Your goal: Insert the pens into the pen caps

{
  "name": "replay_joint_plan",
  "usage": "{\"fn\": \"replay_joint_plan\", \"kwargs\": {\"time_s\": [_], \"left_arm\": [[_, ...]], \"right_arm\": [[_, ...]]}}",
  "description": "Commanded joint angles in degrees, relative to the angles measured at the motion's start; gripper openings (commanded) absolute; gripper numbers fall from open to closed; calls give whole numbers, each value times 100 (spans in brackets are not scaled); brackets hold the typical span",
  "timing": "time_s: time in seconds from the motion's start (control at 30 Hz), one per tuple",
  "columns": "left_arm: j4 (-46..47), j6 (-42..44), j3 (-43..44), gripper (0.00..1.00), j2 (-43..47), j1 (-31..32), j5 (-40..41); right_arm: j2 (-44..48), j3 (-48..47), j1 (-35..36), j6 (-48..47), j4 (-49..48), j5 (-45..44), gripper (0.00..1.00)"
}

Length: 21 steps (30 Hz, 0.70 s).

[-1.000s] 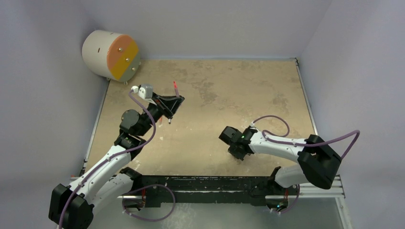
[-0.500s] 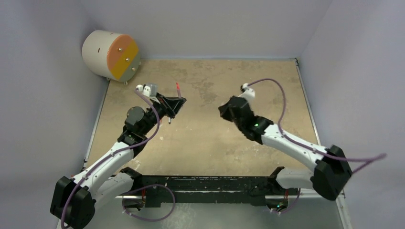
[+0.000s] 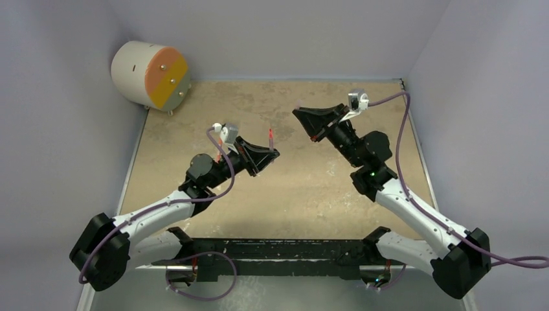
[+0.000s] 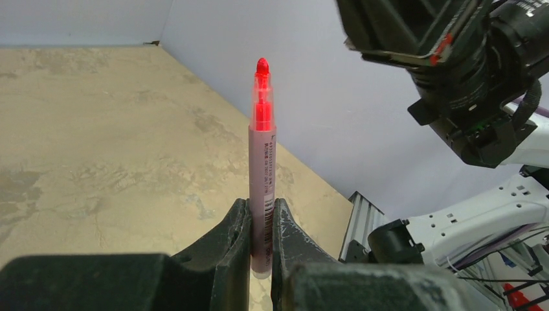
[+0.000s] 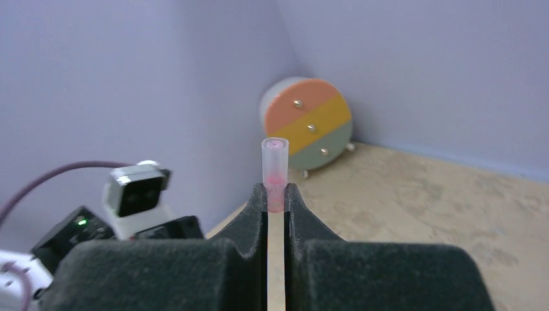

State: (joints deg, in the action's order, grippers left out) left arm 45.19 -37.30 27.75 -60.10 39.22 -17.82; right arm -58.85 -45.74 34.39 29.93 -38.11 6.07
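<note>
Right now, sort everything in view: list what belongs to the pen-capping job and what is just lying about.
Belongs to the job:
- red-tipped pen, clamped in the left gripper
- pinkish pen cap, clamped in the right gripper, open end outward

Just lying about:
- round drawer chest, at the table's far left corner
- table, work surface only

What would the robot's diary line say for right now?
left tool: shut on red pen | right tool: shut on pink cap | pen and cap: apart | capping: not yet done
</note>
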Motion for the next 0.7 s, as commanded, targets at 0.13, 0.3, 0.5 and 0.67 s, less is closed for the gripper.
{"fn": "replay_joint_plan", "kwargs": {"time_s": [0.13, 0.3, 0.5, 0.67], "left_arm": [[704, 15, 199, 0, -165, 22, -37], [203, 259, 408, 0, -78, 23, 23], [-49, 391, 607, 0, -283, 27, 20], [95, 308, 556, 0, -359, 31, 71]], "right_arm": [[-768, -54, -464, 994, -2246, 2599, 0], [-1105, -168, -474, 1003, -2337, 3103, 0], [-1221, -131, -471, 1187, -2722, 3252, 0], [-1263, -129, -471, 1287, -2808, 3382, 0]]}}
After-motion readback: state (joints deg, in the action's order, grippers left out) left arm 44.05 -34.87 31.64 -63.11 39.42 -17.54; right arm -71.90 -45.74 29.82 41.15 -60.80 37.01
